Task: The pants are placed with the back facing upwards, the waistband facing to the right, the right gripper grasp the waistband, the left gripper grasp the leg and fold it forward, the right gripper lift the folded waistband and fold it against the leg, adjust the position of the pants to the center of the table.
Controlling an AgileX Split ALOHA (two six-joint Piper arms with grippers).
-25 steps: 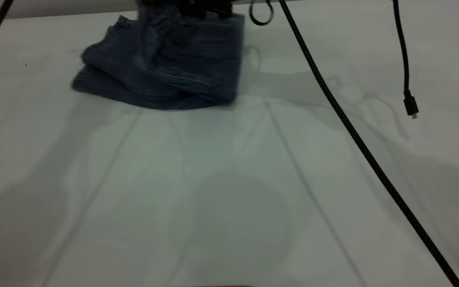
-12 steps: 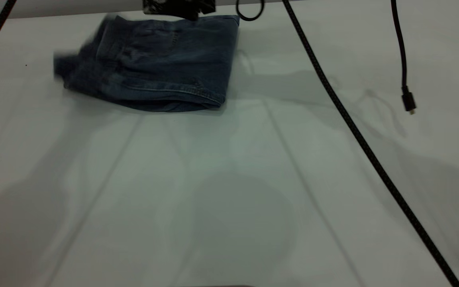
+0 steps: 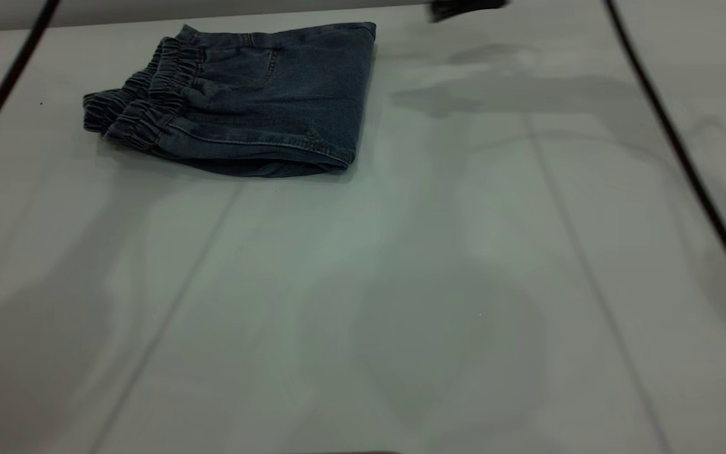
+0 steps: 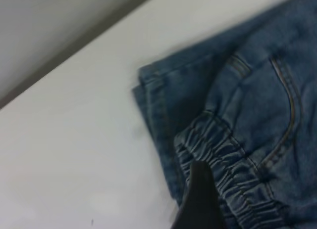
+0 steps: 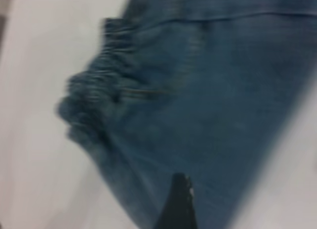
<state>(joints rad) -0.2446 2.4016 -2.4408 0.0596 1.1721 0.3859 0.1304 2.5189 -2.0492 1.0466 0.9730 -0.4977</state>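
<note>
White table (image 3: 363,284), folded pants (image 3: 243,101) at its far left; nothing holds them now.
From outside, your right gripper (image 3: 464,7) has left the waistband (image 3: 142,101); fingers unclear. Each wrist view shows one fingertip over denim, grip unreadable. You've only centring left.

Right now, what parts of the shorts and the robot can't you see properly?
- Cartoon leg print: hidden, folded inside the pants, every view.
- Right pincer: exterior view, blurred and cut off by the top edge; open or shut unclear.
- Left pincer: left wrist view, only one dark finger above the waistband; the rest is cut off.
- Right wrist view: motion blur smears the denim.
</note>
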